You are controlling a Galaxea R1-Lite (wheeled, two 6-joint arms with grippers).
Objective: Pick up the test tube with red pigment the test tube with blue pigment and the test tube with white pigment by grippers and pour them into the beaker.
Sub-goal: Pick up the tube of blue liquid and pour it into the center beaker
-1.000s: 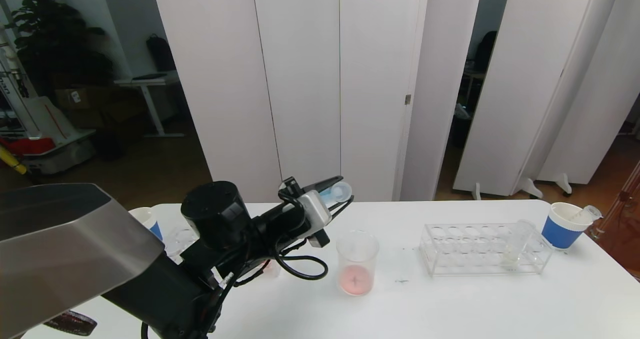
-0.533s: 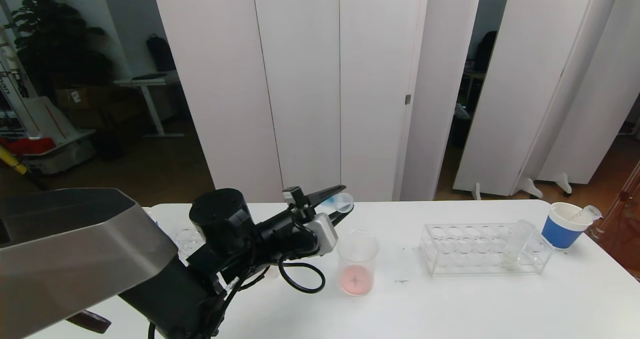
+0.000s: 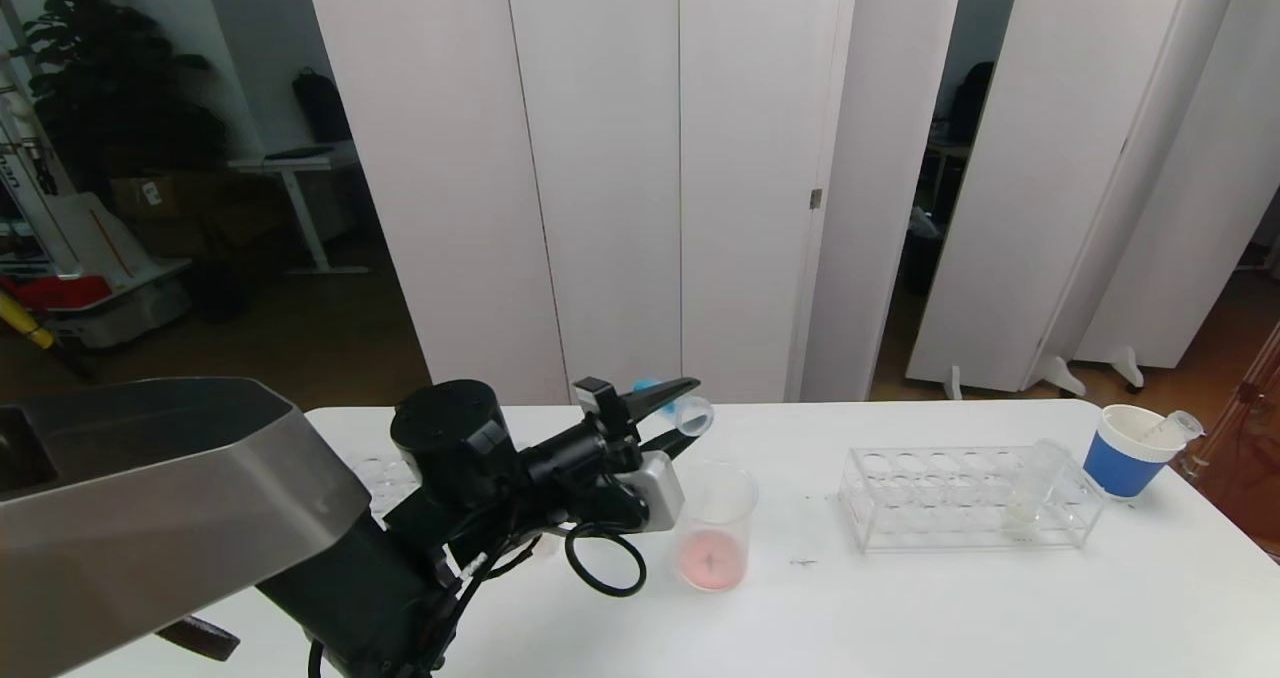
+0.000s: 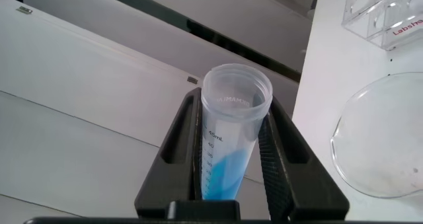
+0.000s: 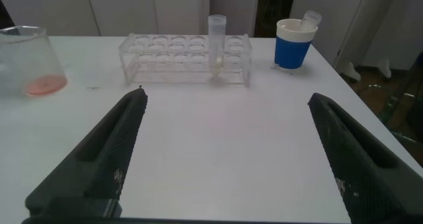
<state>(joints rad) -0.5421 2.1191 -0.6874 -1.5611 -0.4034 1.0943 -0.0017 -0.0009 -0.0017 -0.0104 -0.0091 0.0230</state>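
My left gripper (image 3: pixel 685 415) is shut on the test tube with blue pigment (image 3: pixel 690 415), held tilted with its open mouth just above and behind the rim of the beaker (image 3: pixel 713 525). In the left wrist view the tube (image 4: pixel 228 138) sits between the fingers (image 4: pixel 175 145) with blue pigment low inside, and the beaker (image 4: pixel 383 145) lies beside it. The beaker holds pink-red pigment at its bottom. The test tube with white pigment (image 3: pixel 1030 483) stands in the clear rack (image 3: pixel 965 498); the right wrist view shows it too (image 5: pixel 217 42). My right gripper (image 5: pixel 225 118) is open and empty over the table.
A blue-banded white cup (image 3: pixel 1130 450) with an empty tube in it stands at the far right. A second clear rack (image 3: pixel 380 478) lies behind my left arm. The table's front right part is bare.
My left gripper has moved right and down toward the beaker and has tipped the blue tube's mouth lower. The rack, the cup and the beaker have not moved.
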